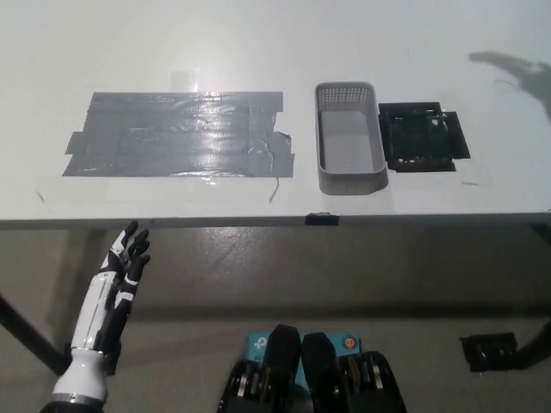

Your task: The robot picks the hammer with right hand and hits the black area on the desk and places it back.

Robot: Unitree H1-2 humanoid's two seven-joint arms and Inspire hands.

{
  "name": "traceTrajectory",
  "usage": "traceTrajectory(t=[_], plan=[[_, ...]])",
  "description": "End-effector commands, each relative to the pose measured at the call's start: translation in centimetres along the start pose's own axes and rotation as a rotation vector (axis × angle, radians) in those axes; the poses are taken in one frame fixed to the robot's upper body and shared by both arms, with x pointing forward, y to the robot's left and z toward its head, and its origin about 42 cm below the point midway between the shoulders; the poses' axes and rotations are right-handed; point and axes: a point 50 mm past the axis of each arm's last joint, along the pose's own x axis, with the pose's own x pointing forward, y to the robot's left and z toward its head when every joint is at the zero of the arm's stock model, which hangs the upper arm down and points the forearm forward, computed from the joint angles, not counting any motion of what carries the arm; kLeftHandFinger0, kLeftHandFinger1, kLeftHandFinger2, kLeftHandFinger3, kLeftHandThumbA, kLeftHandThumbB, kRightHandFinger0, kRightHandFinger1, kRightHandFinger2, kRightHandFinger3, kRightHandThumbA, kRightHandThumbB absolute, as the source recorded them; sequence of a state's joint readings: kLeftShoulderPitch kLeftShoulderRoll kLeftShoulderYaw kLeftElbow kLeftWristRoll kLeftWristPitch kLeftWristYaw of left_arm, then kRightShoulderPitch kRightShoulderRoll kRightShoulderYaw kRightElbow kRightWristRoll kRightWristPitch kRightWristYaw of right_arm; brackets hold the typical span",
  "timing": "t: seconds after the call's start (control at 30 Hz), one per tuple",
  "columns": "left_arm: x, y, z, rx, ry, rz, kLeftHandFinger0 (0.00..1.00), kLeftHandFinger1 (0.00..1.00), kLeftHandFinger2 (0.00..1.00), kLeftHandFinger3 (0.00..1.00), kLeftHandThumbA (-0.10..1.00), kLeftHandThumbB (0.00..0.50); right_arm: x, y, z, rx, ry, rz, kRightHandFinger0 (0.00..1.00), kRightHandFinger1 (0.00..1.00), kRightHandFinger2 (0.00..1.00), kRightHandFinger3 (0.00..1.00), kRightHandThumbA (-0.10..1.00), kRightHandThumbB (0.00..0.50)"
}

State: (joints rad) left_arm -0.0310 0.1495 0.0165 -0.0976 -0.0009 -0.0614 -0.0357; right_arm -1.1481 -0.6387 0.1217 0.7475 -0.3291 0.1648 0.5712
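White tabletop (258, 52) fills the upper half of the view, its front edge running straight across the middle, with dull floor below. A wide patch of grey tape (181, 133) covers the left-centre of the surface. Just right of it sits a grey mesh basket (349, 182), long side running away from the edge; its inside looks bare, and no hammer shows anywhere in view. Close beside the basket's right wall lies the black area (424, 138), a dark taped square. A small black tab (322, 218) marks the table edge. The white left hand (129, 258) is held in front of the table edge at lower left, forearm angled upward, fingers spread apart and holding nothing. The right hand is out of view.
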Motion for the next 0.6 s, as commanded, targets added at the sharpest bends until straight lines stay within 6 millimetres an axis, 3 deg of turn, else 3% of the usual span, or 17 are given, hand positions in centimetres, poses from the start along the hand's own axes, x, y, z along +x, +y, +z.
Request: traceTrajectory(t=[0.0,0.13,0.2,0.23,0.33,0.47,0.57], plan=[[0.3,0.5,1.0,0.017,-0.039,-0.018,1.00,1.00,1.00,1.00,0.90,0.000,-0.3,1.3,0.8,-0.157,-0.011,0.041,0.12,0.63,0.97,1.00,-0.10,0.110],[0.3,0.5,1.0,0.006,-0.040,-0.013,1.00,1.00,1.00,1.00,0.88,0.000,0.6,6.2,-1.7,-0.296,0.044,0.160,0.20,0.72,0.99,0.93,-0.10,0.145],[0.4,0.5,1.1,0.004,-0.046,-0.013,1.00,1.00,1.00,1.00,0.87,0.000,0.8,6.7,-2.2,-0.329,0.044,0.179,0.21,0.72,0.98,0.94,-0.10,0.145],[0.5,0.5,1.2,0.010,-0.049,-0.010,1.00,1.00,1.00,1.00,0.87,0.000,1.0,8.1,-3.0,-0.388,0.094,0.195,0.21,0.71,0.98,0.94,-0.10,0.136],[0.7,0.5,1.3,0.009,-0.053,-0.009,1.00,1.00,1.00,1.00,0.85,0.000,0.9,9.2,-3.6,-0.422,0.112,0.234,0.17,0.67,0.99,0.99,-0.10,0.160],[0.7,0.7,1.3,0.010,-0.052,-0.010,1.00,1.00,1.00,1.00,0.87,0.000,1.3,10.2,-4.4,-0.485,0.151,0.272,0.23,0.72,1.00,1.00,-0.10,0.166],[0.6,0.9,1.3,0.018,-0.050,-0.006,1.00,1.00,1.00,1.00,0.86,0.000,1.4,10.1,-4.2,-0.516,0.167,0.274,0.23,0.71,1.00,0.93,-0.10,0.167]])
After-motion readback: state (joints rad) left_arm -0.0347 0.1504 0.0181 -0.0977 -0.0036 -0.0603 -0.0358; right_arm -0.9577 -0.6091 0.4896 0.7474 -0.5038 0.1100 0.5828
